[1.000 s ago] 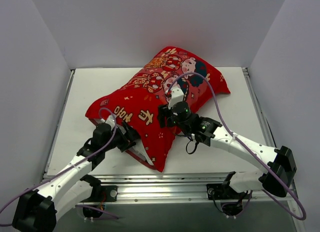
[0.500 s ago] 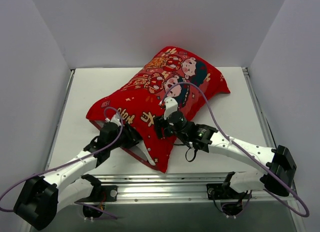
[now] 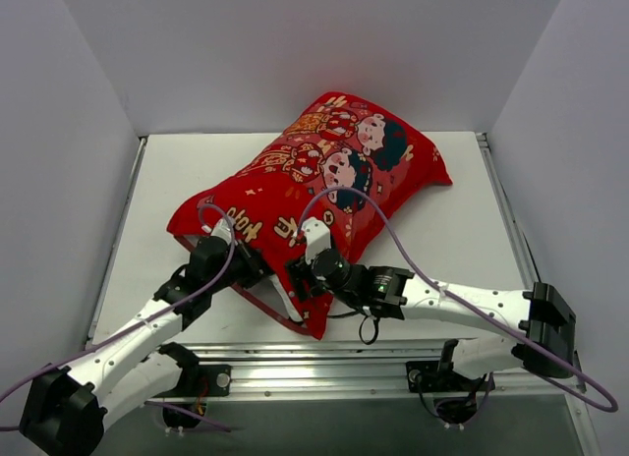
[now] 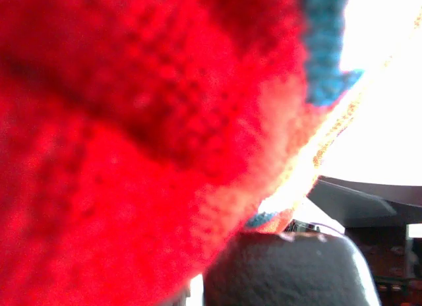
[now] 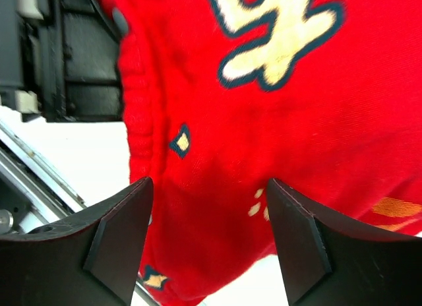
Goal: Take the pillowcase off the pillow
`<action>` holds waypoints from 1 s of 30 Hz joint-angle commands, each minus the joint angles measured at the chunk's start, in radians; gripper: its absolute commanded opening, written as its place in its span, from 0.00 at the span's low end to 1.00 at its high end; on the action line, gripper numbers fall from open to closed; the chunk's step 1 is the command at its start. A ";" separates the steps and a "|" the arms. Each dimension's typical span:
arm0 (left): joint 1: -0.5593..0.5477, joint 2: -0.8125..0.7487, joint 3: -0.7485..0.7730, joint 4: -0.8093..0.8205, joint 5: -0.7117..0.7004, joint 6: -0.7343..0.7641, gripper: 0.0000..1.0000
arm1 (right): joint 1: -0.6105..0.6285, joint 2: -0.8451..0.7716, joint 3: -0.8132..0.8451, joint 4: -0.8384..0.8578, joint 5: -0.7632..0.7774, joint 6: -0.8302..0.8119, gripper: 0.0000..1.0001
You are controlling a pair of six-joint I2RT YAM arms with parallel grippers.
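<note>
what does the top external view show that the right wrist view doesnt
Only top external: the whole pillowcase with its two cartoon children. Only right wrist: the right gripper open over the hem, small gold diamonds close up. Both: red fabric with gold characters.

We saw a white table (image 3: 167,181) with plain walls (image 3: 295,43) on three sides, and a metal rail (image 3: 324,363) ran along its near edge. On it lay the stuffed red pillowcase (image 3: 295,176), set diagonally. One end pointed toward the far right corner and the other toward the near left. Its nearest corner came close to the table's near edge. Bare tabletop showed to the left, at the far left and along the right. A narrow white strip (image 3: 283,301) showed at the cover's near edge, but we could not tell whether it was the pillow.
</note>
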 commanded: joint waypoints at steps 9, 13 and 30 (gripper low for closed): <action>-0.010 -0.070 0.155 -0.132 -0.039 0.093 0.02 | 0.010 0.109 0.059 -0.026 0.332 -0.001 0.26; -0.010 -0.092 0.169 -0.184 -0.032 0.094 0.02 | -0.070 0.116 0.065 -0.039 0.386 0.008 0.00; 0.005 -0.311 0.277 -0.306 0.091 0.054 0.02 | -0.438 0.039 -0.082 0.098 0.285 0.089 0.00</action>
